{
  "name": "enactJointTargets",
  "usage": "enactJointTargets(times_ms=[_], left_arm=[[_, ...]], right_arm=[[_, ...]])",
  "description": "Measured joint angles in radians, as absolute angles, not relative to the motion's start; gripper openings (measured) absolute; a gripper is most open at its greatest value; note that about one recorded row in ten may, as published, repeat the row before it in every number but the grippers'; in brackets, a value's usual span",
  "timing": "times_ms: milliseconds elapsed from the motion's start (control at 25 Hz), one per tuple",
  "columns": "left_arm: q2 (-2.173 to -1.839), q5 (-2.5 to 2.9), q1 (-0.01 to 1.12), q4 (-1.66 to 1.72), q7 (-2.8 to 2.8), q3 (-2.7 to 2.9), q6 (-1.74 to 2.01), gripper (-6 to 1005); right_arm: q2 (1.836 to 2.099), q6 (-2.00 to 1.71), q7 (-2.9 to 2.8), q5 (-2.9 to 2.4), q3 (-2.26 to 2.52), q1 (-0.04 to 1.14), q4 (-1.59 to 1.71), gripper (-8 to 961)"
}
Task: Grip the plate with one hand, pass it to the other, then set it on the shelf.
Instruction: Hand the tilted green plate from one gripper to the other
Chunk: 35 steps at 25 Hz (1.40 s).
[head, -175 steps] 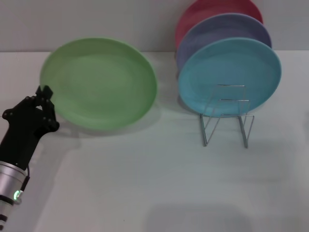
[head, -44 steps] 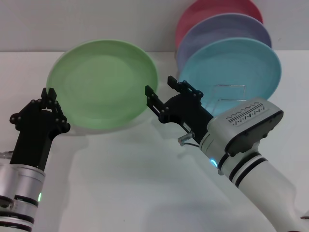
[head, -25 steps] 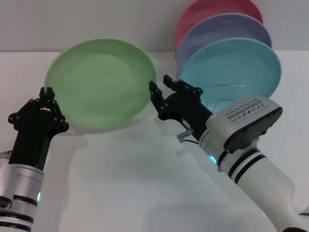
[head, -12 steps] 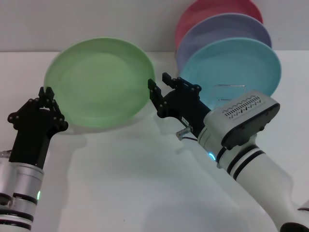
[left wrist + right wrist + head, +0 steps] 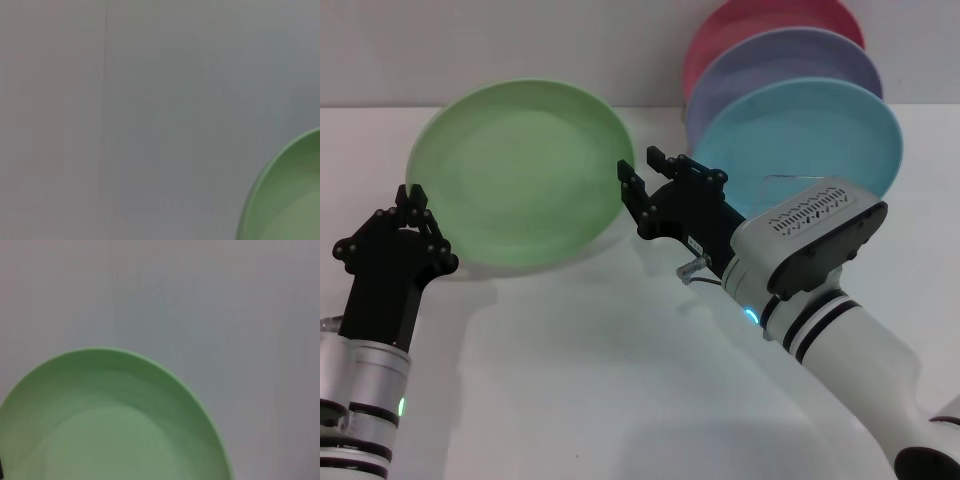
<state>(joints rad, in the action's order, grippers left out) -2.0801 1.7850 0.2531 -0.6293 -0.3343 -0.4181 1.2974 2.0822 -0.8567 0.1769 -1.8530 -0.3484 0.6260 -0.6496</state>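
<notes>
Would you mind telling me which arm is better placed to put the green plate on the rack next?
The right gripper: open at the green plate's near edge, beside the rack. The left gripper holds the far edge.

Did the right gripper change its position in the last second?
Yes. The right gripper has moved left toward the green plate, away from the light blue plate standing in the wire rack.

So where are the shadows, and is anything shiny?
Head view: soft grey shadows lie on the table under the green plate and beside the right claw; no glare on the matte plates. Both wrist views: flat, even light, no sharp shadows.
</notes>
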Motion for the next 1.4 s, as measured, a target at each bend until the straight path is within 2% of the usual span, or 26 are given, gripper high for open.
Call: enactJointTargets(times_ms=[440, 1400], left_arm=[[-2.08, 1.765, 0.251, -0.643, -0.355, -0.409, 1.31, 34], [-2.08, 1.764, 0.255, -0.643, -0.355, -0.4, 1.31, 34]], right_arm=[[2.08, -0.849, 0.175, -1.853, -0.35, 0.639, -0.641, 361], [2.083, -0.827, 0.175, -1.853, -0.354, 0.655, -0.637, 259]])
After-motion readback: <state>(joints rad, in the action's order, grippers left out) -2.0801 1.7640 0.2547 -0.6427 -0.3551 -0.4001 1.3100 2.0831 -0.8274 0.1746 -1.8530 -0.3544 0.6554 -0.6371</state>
